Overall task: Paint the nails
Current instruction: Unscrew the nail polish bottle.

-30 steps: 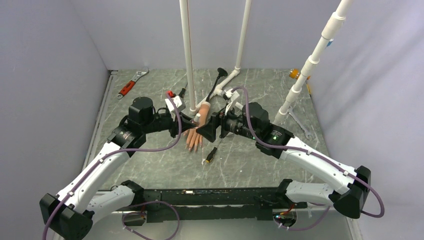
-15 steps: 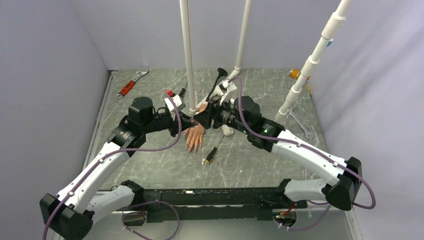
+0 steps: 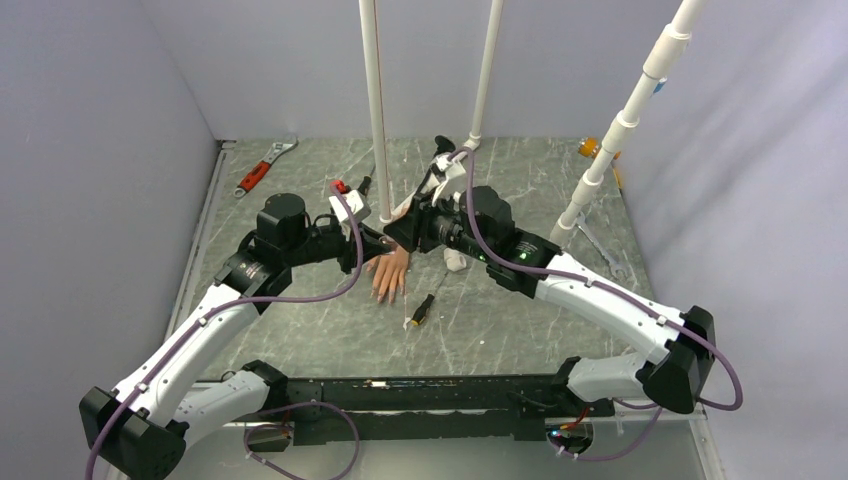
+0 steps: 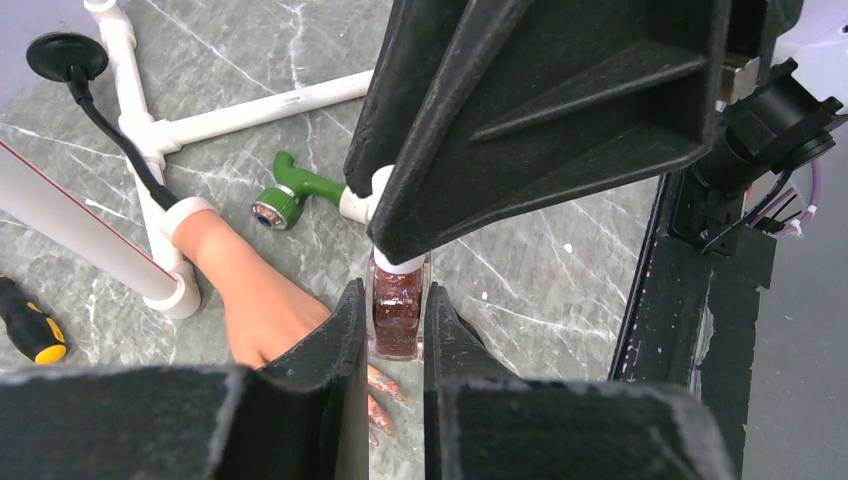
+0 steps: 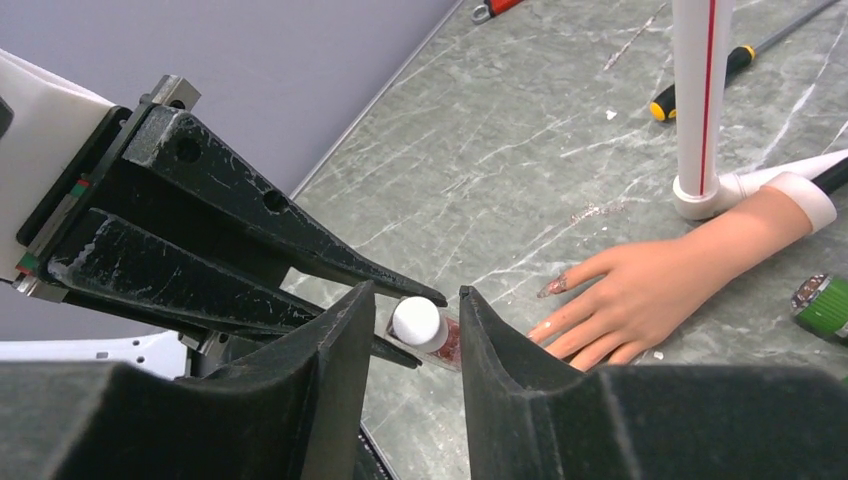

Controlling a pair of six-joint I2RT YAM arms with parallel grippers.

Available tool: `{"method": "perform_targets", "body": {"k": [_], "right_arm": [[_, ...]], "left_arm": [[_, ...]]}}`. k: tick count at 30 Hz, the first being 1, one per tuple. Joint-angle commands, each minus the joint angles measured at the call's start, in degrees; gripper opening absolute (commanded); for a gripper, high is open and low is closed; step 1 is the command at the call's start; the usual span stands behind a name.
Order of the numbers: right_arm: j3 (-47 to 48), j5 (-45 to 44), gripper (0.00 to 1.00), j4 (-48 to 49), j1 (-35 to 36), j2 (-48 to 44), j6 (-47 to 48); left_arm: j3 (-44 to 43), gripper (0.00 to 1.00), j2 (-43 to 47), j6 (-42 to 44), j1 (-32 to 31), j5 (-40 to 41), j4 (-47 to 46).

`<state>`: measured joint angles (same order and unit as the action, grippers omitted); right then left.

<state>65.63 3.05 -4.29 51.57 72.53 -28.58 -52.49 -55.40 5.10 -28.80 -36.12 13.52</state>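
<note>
Centre-bench, two robot arms meet over a small bottle (image 4: 398, 322) of dark red glitter polish. The left hand (image 4: 396, 300) clamps the bottle's glass body upright between its black fingers. The right hand (image 5: 415, 300) has narrowed to a slim gap around the bottle's white cap (image 5: 416, 322); in its wrist view a sliver of space shows on each side of the cap, so contact cannot be confirmed. Well below the bottle, the peach mannequin (image 5: 650, 290) lies palm down on the grey marbled bench (image 3: 500, 320), its fingers pointing toward the arms' bases and its white cuff by the foot of a white pipe (image 5: 697, 100). The nails (image 5: 552, 289) sit at those fingertips, below the bottle, and some show reddish glitter. A green fitting (image 4: 285, 200) lies behind the wrist, and a yellow-and-black screwdriver (image 4: 30, 325) lies beyond the pipe.
</note>
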Motion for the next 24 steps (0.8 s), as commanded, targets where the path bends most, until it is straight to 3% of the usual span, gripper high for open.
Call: {"method": "perform_targets", "body": {"k": [1,10,16,24], "right_arm": [[3.1,1.2,0.37,0.0,0.2,1.4,0.5],[2.8,1.9,0.23,-1.5,0.3,1.5,0.9],[1.0,3.4,0.06,-1.0,0.3,0.4,2.6],[-2.8,11.2,0.00,0.9,0.3,-2.1,6.2]], "left_arm": [[-0.9,0.00,0.0,0.0,0.3,-1.4,-3.0],[-0.9,0.00,0.0,0.0,0.3,-1.2,-3.0],[-0.8,0.00,0.2,-0.2,0.6,-2.9,-2.9],[-1.8,0.00,0.4,2.2,0.9,-16.2,-1.3]]}}
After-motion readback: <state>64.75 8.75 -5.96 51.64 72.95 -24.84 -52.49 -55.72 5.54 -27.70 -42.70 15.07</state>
